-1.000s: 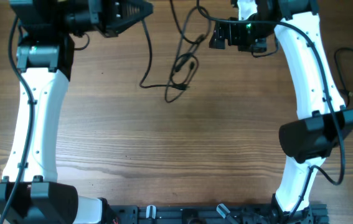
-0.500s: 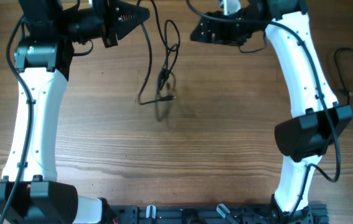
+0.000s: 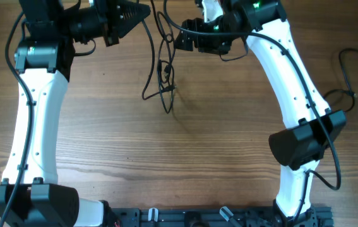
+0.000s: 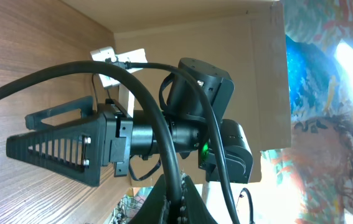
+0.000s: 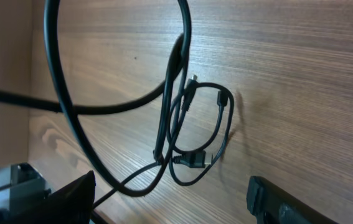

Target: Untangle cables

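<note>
The cables (image 3: 164,69) are thin black cords hanging in a tangled bunch from my left gripper (image 3: 142,14) at the back of the table. Their lower loops and plugs (image 3: 168,96) hang above the wood. In the left wrist view my left gripper (image 4: 179,200) is shut on a black cable (image 4: 157,130). My right gripper (image 3: 180,41) is open just right of the hanging bunch. In the right wrist view its wide-open fingers (image 5: 170,200) frame the cable loops (image 5: 192,127) and a plug (image 5: 195,160) hanging beyond them, with nothing between the fingers.
A separate black cord (image 3: 349,75) lies at the table's right edge. The right arm's gripper (image 4: 58,149) shows close by in the left wrist view. A cardboard wall (image 4: 182,37) stands behind the table's far edge.
My right gripper has swung left to just beside the hanging cables. The cable bunch has swung left and slightly down, its loops drawn narrower. My left gripper still holds it.
</note>
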`<state>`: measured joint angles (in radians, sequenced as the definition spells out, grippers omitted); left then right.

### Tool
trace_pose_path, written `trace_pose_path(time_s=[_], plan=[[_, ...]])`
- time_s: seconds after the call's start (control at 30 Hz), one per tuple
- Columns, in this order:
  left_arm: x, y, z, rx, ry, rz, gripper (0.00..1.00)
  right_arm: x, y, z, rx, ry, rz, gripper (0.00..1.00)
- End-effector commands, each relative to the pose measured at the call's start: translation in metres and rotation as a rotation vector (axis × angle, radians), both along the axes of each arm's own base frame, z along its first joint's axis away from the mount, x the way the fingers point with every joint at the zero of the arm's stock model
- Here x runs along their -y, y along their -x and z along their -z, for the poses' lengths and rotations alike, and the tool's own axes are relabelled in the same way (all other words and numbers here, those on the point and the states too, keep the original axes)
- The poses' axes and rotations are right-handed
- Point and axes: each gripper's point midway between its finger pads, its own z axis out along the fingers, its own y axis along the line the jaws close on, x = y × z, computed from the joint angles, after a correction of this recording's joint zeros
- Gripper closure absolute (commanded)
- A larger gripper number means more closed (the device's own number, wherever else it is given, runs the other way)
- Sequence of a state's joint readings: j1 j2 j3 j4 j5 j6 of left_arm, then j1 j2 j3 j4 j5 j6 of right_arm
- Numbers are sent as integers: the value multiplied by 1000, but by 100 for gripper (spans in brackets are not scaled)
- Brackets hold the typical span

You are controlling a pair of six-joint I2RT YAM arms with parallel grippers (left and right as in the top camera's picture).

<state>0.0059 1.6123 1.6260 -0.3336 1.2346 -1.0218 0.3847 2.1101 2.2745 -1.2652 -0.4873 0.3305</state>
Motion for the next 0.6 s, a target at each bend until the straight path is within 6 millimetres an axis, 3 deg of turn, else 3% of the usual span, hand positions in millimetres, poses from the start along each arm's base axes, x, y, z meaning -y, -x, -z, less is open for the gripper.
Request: trace_pose_path(time_s=[0.0, 0.2, 0.37, 0.47, 0.53, 0.57], plan=[[2, 2, -6, 37, -4, 12, 96, -4, -10, 26, -44, 21, 34, 20], [2, 2, -6, 38, -5, 11, 96, -21, -11, 61, -102, -10, 12, 22], [2, 2, -6, 37, -4, 11, 96, -30, -9, 82, -126, -4, 0, 29], [2, 2, -6, 37, -4, 12, 96, -34, -18, 87, -99, -13, 0, 48], [0, 4, -7, 38, 1, 23, 96, -19, -28, 93, -87, 44, 67, 74], [-3, 4, -7, 38, 3, 21, 96, -13, -31, 94, -87, 52, 79, 82]])
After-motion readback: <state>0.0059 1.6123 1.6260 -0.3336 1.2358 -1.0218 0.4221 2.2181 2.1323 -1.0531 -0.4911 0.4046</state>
